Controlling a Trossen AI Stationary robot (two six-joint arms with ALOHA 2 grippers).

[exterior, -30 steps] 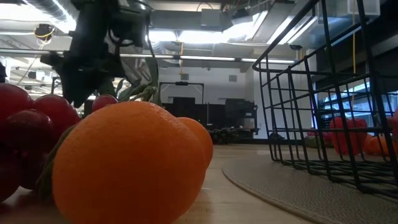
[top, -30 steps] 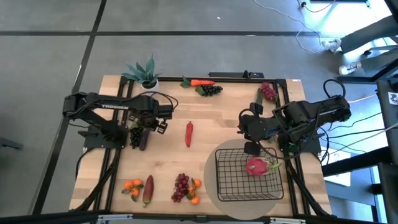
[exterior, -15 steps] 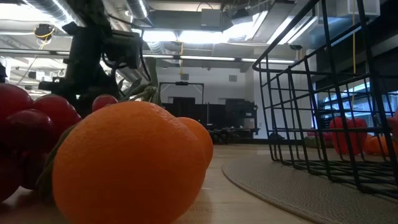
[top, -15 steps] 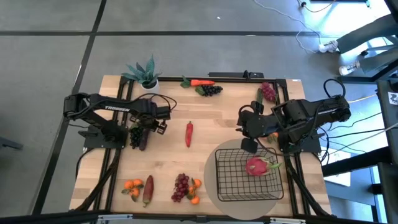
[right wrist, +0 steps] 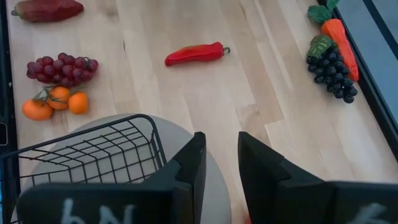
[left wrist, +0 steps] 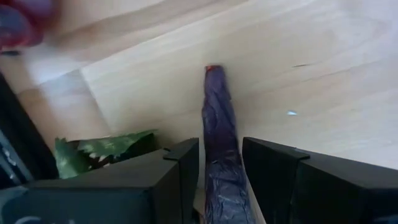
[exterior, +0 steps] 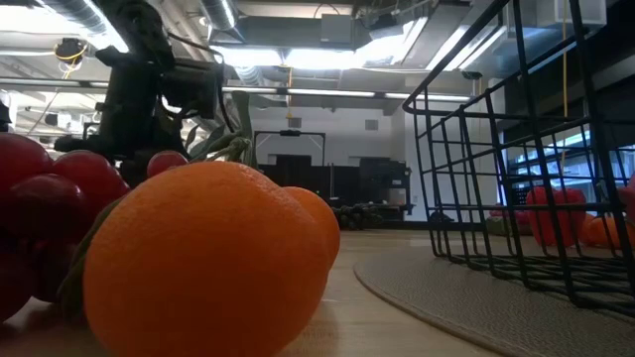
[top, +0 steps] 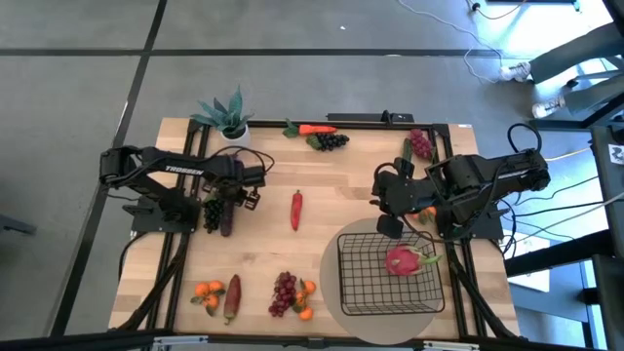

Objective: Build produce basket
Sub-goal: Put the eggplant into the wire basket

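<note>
The black wire basket (top: 363,285) stands on a round grey mat (top: 333,246) at the near right, with a pink dragon fruit (top: 401,260) inside. My left gripper (top: 231,202) is low at the table's left, part open around a long purple vegetable (left wrist: 217,106) that lies on the wood beside a dark grape bunch (top: 210,213). My right gripper (top: 390,226) hovers just beyond the basket's far edge, its fingers (right wrist: 193,162) close together and empty. My left gripper has the purple vegetable's two long sides (left wrist: 219,163) between its two open fingers, not yet pinched, toward the vegetable's far end. The fingers come from above, pointing nearly straight down. The vegetable lies on the table and its red-tipped free end (left wrist: 212,70) sticks out past the fingertips.
A red pepper (top: 296,209) lies mid-table. Carrot (top: 317,129) and dark grapes (top: 330,141) are at the far edge, red grapes (top: 420,144) far right, a potted plant (top: 229,115) far left. Oranges (top: 208,290), a potato (top: 232,297) and red grapes with oranges (top: 288,292) lie near.
My left gripper has come down toward the purple vegetable at the table's left. My right gripper has drawn a little toward the far edge, away from the basket. The produce has stayed where it was.
</note>
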